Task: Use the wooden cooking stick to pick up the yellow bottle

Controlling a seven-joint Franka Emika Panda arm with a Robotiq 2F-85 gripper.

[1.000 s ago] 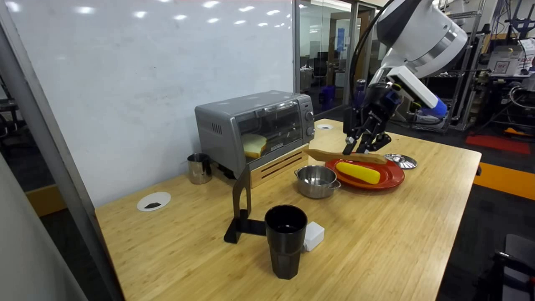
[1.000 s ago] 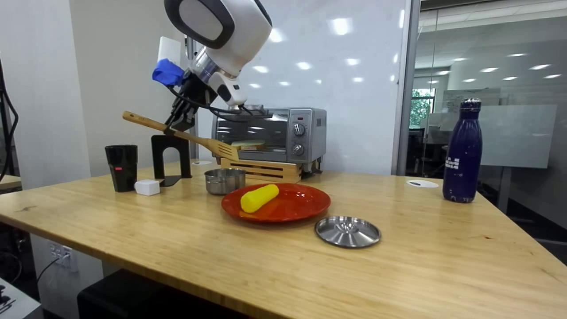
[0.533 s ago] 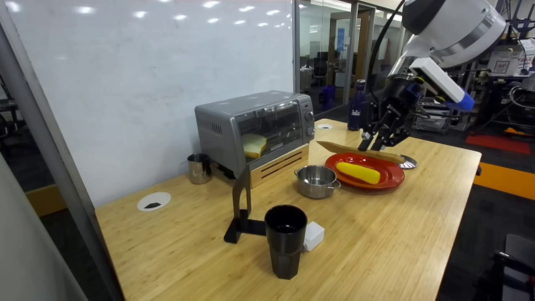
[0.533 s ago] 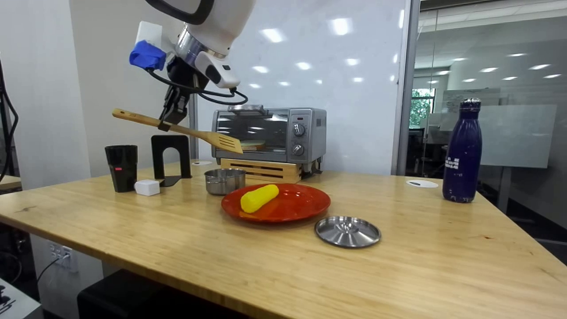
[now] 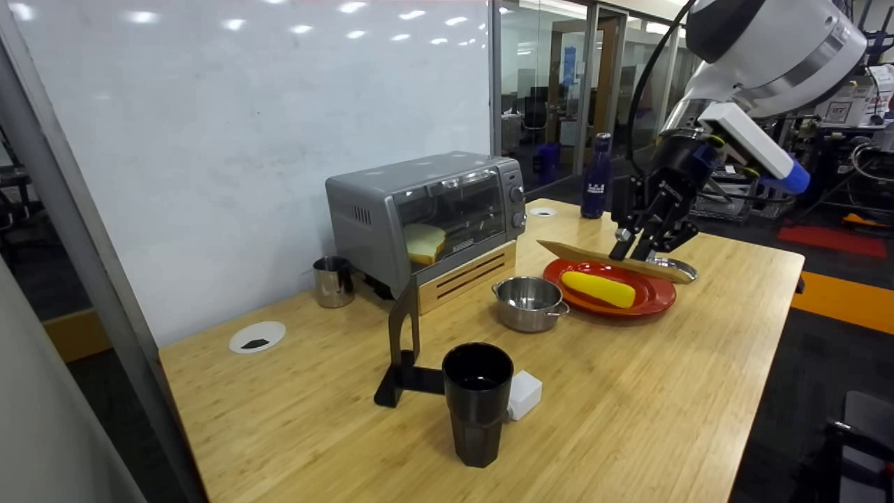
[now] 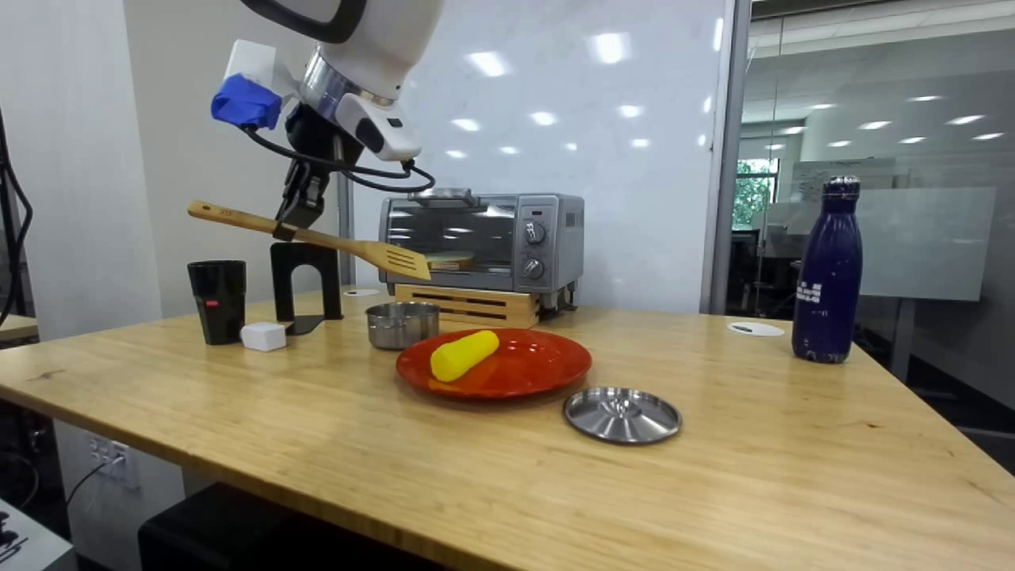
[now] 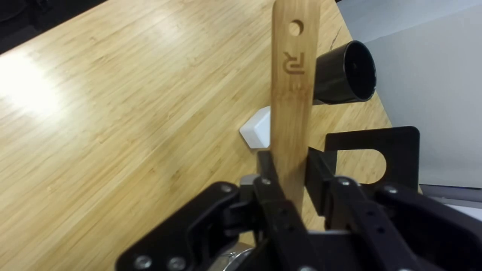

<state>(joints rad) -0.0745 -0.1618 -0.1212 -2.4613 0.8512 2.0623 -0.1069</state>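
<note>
Wooden cooking stick (image 6: 327, 240) in hand (image 7: 289, 165), long axis slanting, blade (image 6: 381, 254) lower

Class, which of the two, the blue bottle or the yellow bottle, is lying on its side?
The yellow bottle: it lies on the plate, while the blue bottle stands upright on the table.

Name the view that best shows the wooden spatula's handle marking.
Wrist view: the marking faces the camera, large and dark. In an exterior view it is a tiny smudge; where the handle is edge-on, none shows.
</note>
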